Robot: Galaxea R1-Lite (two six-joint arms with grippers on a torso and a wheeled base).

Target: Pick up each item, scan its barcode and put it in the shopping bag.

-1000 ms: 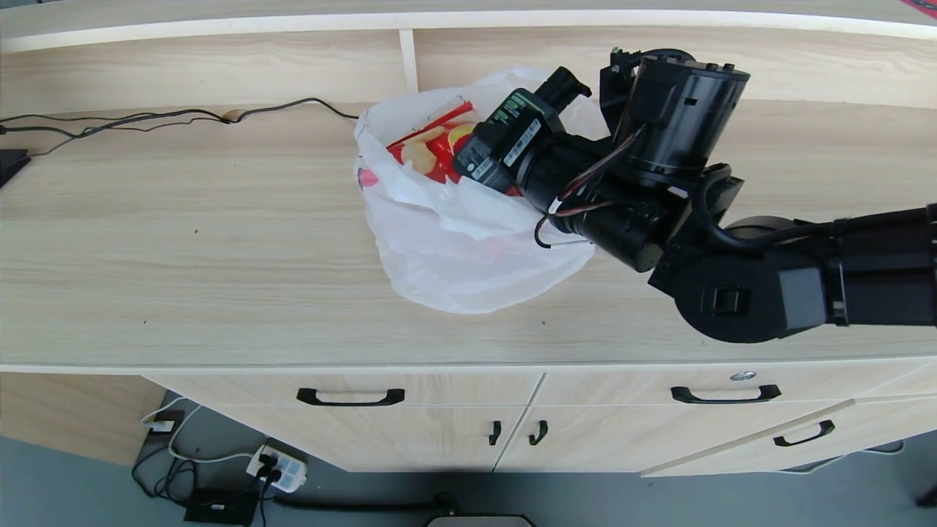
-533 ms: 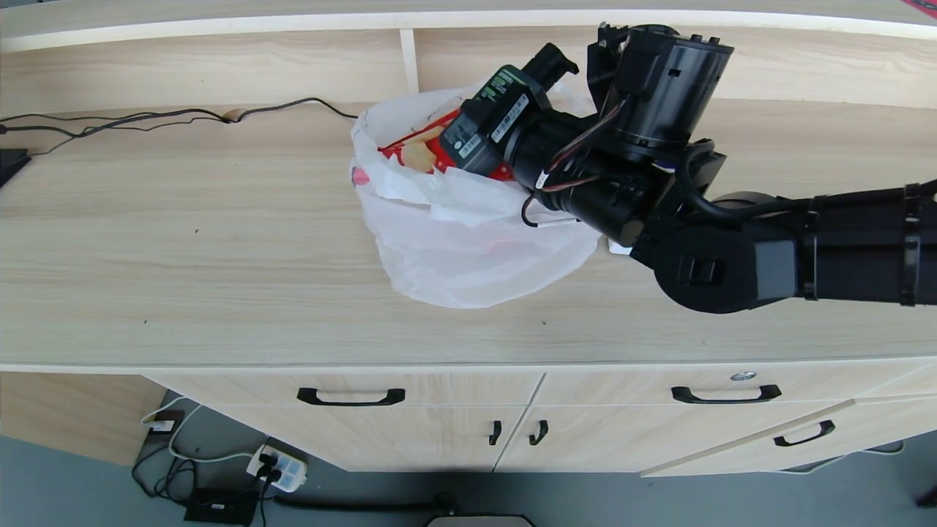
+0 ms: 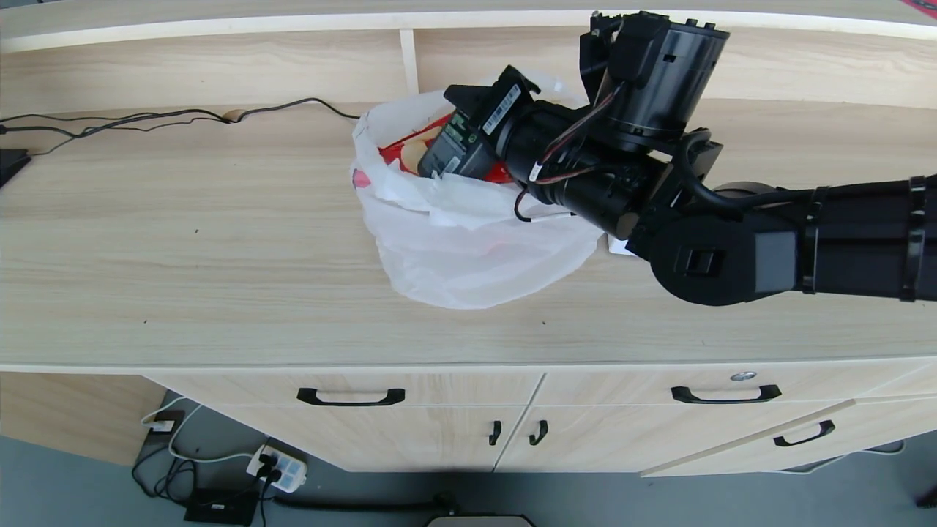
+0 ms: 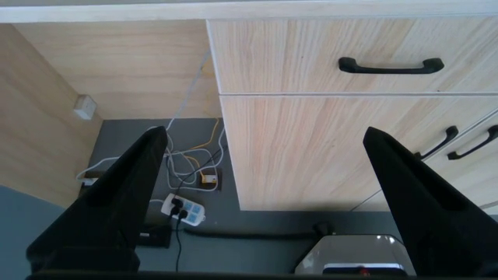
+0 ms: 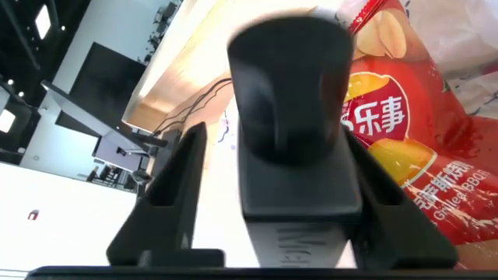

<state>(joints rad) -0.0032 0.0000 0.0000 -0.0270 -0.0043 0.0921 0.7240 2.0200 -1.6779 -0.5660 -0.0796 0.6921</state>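
Shopping bag (image 3: 468, 256) sits on the desk (image 3: 219, 241) with a red chip pack (image 3: 399, 150) inside. Right hand (image 5: 288, 155) is releasing a black thing (image 3: 468, 135) just above the bag's mouth. It looks like the drop step; next it should finish letting go

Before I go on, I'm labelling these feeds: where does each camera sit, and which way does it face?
Head view: on the robot's head, looking down at the counter and shopping bag; right arm shows.
Left wrist view: on the left wrist, facing cabinet drawers and floor; open left gripper shows.
Right wrist view: on the right wrist, facing the red chip bag; right gripper is releasing a black item.
Shared: the red chip bag, in head and right wrist views.
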